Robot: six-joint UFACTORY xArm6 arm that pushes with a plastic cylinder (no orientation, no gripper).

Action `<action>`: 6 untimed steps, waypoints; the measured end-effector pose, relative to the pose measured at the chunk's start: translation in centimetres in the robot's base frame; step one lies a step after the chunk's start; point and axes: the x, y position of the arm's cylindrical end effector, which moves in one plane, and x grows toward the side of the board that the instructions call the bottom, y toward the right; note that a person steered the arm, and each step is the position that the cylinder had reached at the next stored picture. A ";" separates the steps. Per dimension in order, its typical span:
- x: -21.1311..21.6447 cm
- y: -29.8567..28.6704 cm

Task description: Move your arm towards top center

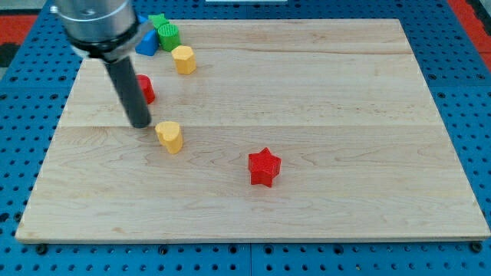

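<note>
My tip (141, 123) rests on the bench (345, 100), in the left half of the view, at the end of the dark rod that slopes down from the grey arm housing at the view's top left corner. There is no pincer on this arm, so there is nothing to be apart or together; the rod simply ends at the tip.

Taking the tip as the landmark: the yellow heart (170, 136) lies just beside it, to the view's right and a little lower, with a narrow gap between them (no contact that I can make out). The red block (145, 88) sits above the tip and is partly hidden behind the rod, so its shape cannot be told. Farther up and to the right of the tip is the yellow hexagon (183, 59). Beyond that, near the bench's top edge, the green block (166, 32) and the blue block (147, 42) are bunched together, the blue one half covered by the arm housing. The red star (265, 167) stands well apart, down and to the right of the tip, near the middle of the bench.

The top centre of the bench lies well away from the tip, up and to the view's right.
</note>
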 end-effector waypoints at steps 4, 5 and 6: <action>-23.1 10.4; -24.7 5.0; -24.8 -3.2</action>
